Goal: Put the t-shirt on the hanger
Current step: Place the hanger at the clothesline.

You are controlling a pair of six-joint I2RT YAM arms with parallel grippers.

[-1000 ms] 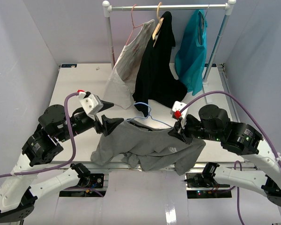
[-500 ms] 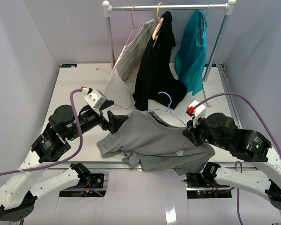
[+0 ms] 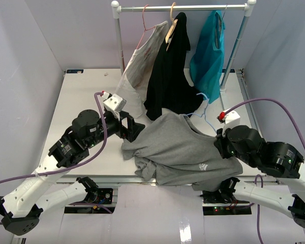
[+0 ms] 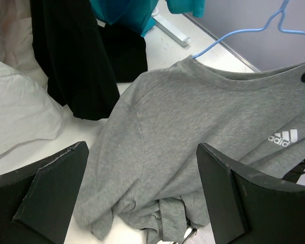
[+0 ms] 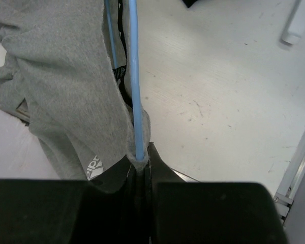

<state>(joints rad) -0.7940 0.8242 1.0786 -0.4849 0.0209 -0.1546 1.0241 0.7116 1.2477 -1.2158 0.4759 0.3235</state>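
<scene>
One t-shirt edge + hanger wire tight in R jaws; L jaws wide apart nearby.

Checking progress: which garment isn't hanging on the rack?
The grey t-shirt, down over the table; the white, black and teal ones hang from the rack.

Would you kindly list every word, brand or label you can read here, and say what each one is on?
"adidas": white, under a stripes logo, on the grey t-shirt.
The faint print on the hanging white shirt is too blurred to read.
</scene>
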